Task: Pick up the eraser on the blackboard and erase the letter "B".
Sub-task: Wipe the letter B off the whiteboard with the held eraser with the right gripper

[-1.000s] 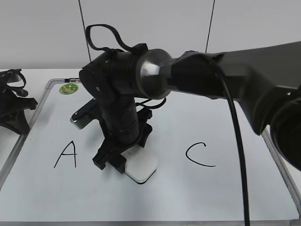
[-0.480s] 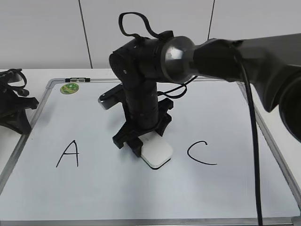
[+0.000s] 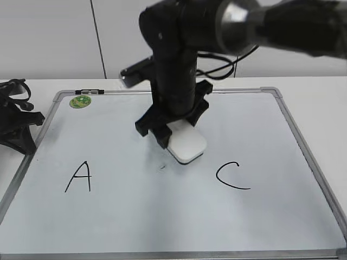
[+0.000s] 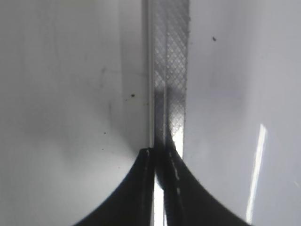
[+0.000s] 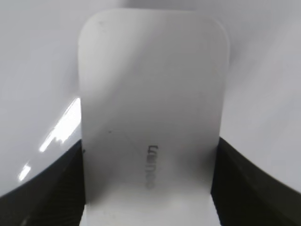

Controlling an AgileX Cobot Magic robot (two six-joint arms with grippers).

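Note:
My right gripper (image 3: 172,128) is shut on the white eraser (image 3: 187,145) and holds it over the middle of the blackboard (image 3: 260,216), behind the gap between the letters. The right wrist view shows the eraser (image 5: 150,94) between both fingers (image 5: 150,188), grey lettering up. No letter "B" shows; only a tiny dark speck (image 3: 161,167) lies between the black "A" (image 3: 79,177) and the "C" (image 3: 232,176). My left gripper (image 4: 157,157) is shut and empty, its tips at the board's metal frame (image 4: 171,56); in the exterior view it rests at the far left (image 3: 16,127).
A round green sticker (image 3: 79,101) sits at the board's far left corner. The right arm's dark body reaches in from the upper right above the board. A white table surrounds the board, with a wall behind.
My right gripper has carried the eraser from the spot between "A" and "C" back and to the right. The board there now shows only a speck. The left arm has not moved.

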